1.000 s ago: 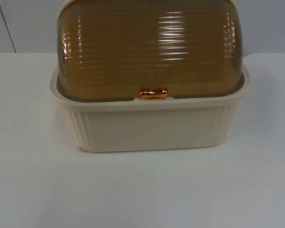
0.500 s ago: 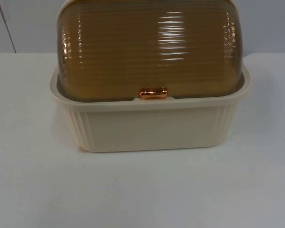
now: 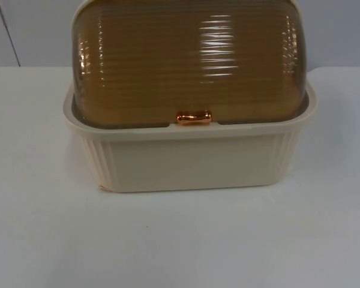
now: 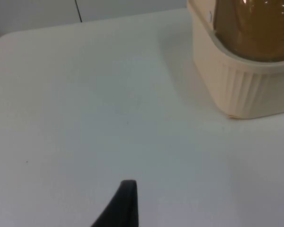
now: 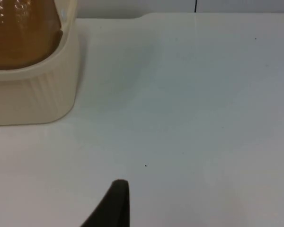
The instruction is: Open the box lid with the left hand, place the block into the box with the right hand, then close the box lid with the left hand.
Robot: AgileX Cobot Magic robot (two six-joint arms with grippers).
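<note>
- In the top view you see a cream box (image 3: 192, 162) on the white table (image 3: 180, 240). It has ribbed corners and a wide rim.
- The brown see-through lid (image 3: 189, 60) is down over the box. It is rounded like a dome and has thin ridges running across it.
- A small shiny copper handle (image 3: 194, 117) sits at the middle of the lid's front edge, right at the box rim.
- A grey wall (image 3: 342, 30) stands behind the table.
- In the left wrist view you see one black fingertip (image 4: 123, 205) of the left gripper over bare table. It is well apart from the box (image 4: 241, 85), and nothing is touching it. You cannot tell if this gripper is open or closed.
- In the right wrist view you see one black fingertip (image 5: 114, 204) of the right gripper over bare table. It is also well apart from the box (image 5: 33, 94), and nothing is touching it. You cannot tell its state either.
</note>
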